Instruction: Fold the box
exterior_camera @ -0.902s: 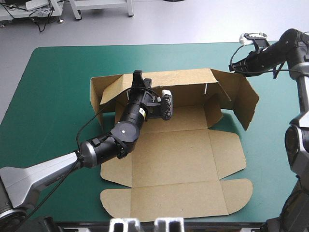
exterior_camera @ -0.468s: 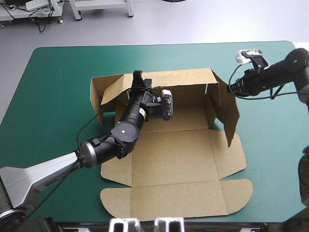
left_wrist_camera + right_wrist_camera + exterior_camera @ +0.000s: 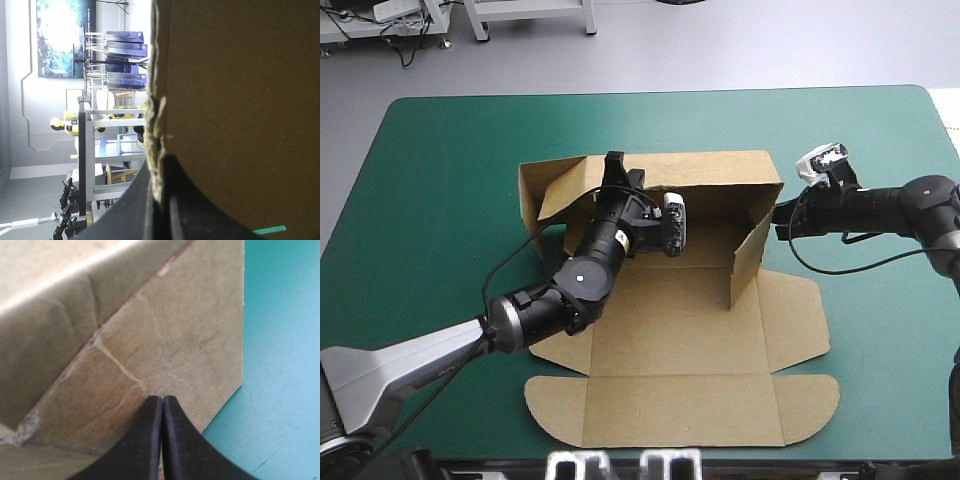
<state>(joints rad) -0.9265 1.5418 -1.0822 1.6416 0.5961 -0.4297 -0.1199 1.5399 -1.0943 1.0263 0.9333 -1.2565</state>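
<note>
Pinching back wall of box at frame centre, our left claw clamps onto board edge, we judge to keep wall upright. Our right claw, fingers closed to a point and gripping nothing, presses right side flap inward. Left arm reaches diagonally from lower left over box floor. Right arm stretches level from right edge. Box sits mid-table, front flaps flat.

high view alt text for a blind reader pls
A brown cardboard box sheet lies half folded on the teal-green table, back wall raised. The left gripper pinches that wall; the right gripper touches the upright right flap.
</note>
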